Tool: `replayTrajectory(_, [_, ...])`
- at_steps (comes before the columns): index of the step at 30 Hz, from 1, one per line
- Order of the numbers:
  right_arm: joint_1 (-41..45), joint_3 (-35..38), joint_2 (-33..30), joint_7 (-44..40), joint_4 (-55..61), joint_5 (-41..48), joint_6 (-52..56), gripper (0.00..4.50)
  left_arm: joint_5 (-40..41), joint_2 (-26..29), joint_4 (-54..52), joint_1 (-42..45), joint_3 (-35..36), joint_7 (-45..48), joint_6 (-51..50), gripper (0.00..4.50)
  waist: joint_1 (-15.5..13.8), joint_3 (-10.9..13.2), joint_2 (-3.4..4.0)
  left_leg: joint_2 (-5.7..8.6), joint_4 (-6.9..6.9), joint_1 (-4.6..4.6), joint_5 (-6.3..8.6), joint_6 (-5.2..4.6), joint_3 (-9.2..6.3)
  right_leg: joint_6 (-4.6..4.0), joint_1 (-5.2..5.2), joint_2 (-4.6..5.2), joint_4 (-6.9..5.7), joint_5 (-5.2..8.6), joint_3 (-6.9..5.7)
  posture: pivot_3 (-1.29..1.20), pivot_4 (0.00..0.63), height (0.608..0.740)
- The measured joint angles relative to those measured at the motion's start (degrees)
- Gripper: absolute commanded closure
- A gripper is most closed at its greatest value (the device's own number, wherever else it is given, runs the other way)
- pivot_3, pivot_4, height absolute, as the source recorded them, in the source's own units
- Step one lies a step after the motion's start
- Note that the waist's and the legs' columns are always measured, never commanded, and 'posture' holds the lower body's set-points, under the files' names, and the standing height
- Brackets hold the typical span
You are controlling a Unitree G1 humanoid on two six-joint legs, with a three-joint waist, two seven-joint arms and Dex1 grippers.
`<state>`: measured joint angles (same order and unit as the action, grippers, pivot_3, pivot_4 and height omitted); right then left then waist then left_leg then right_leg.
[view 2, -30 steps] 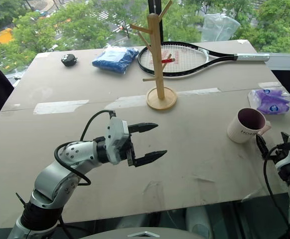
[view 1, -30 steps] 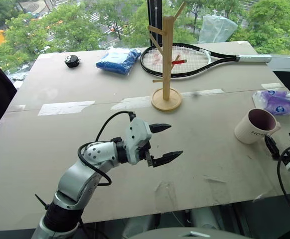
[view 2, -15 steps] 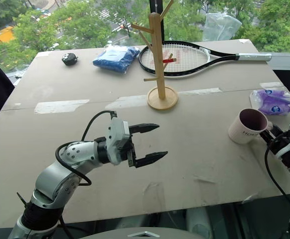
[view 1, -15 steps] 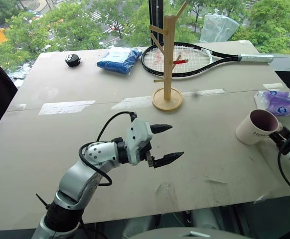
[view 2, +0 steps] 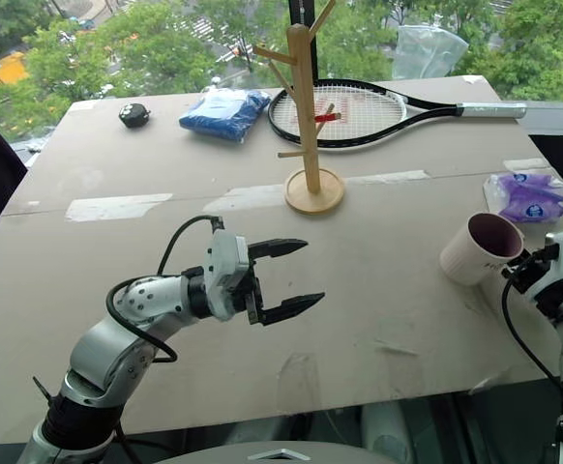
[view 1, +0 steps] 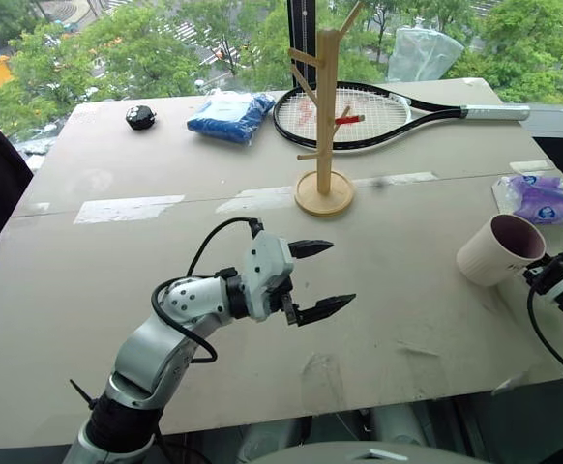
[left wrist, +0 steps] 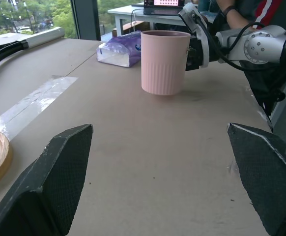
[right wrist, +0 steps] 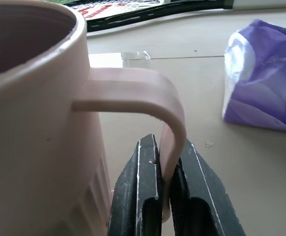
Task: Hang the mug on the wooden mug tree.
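Right gripper (right wrist: 166,196) pinches the mug's (view 1: 497,249) handle (right wrist: 153,98), fingertips visible on either side of it; mug lettering partly seen. Left gripper (view 1: 318,278) spread over the tabletop (view 1: 407,290).

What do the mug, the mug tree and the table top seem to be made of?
The pale pink mug with the maroon inside: probably glazed ceramic, given its smooth thick wall and faint sheen. The light wooden mug tree with a round base: unpainted pale wood, with grain rings showing on the base in the left wrist view. The beige table top: matt board, perhaps fibreboard, with taped seams.
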<state>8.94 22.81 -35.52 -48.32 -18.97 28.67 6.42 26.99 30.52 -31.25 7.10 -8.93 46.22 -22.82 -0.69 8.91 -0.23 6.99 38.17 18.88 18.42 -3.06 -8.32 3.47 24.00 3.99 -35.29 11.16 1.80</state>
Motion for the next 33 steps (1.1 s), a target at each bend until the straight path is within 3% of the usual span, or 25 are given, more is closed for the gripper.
replayTrajectory(7, [5.0, -10.5, -2.1, 2.3, 17.8, -3.6, 9.3, 4.35, -0.5, -8.8, 5.0, -4.8, 4.2, -4.8, 8.7, 0.00, -0.2, 0.0, 0.01, 0.00, 0.04, 0.24, -0.01, 0.01, 0.02, 0.01, 0.26, 0.01, -0.02, -0.01, -0.01, 0.00, 0.150, 0.740])
replayTrajectory(14, [25.0, -23.1, -5.8, 6.0, 27.0, -11.4, 21.0, 4.35, -0.4, -17.0, 5.6, -7.5, 7.6, -11.1, 14.8, 0.00, -0.8, 0.0, -0.04, 0.01, 0.20, 1.06, -0.02, 0.03, -0.08, -0.03, 0.96, 0.05, -0.02, -0.05, -0.21, 0.00, 0.150, 0.740])
replayTrajectory(24, [52.6, -34.6, -4.3, 1.1, 15.5, -18.4, 29.4, 4.35, -1.1, -19.0, 5.6, -6.3, 7.6, -13.8, 18.4, 0.00, -0.5, 0.0, -0.14, 0.04, 0.25, 1.87, -0.04, 0.02, -0.08, -0.13, 1.76, 0.07, -0.04, -0.12, -0.25, 0.00, 0.150, 0.740])
replayTrajectory(27, [57.3, -37.1, -3.4, -1.3, 14.0, -20.2, 29.6, 4.35, -1.1, -19.6, 5.6, -6.0, 7.7, -14.0, 19.9, 0.00, -0.2, 0.0, -0.17, 0.04, 0.23, 1.88, -0.04, 0.02, -0.10, -0.14, 1.75, 0.08, 0.01, -0.12, -0.30, 0.00, 0.150, 0.740])
replayTrajectory(33, [58.9, -40.8, -1.5, -4.0, 9.9, -23.2, 28.6, 4.35, -1.1, -20.9, 5.6, -6.7, 7.6, -14.3, 22.0, 0.00, -0.1, -0.1, -0.22, 0.07, 0.29, 1.88, -0.04, 0.02, -0.06, -0.14, 1.75, 0.11, -0.06, -0.13, -0.29, 0.00, 0.150, 0.740])
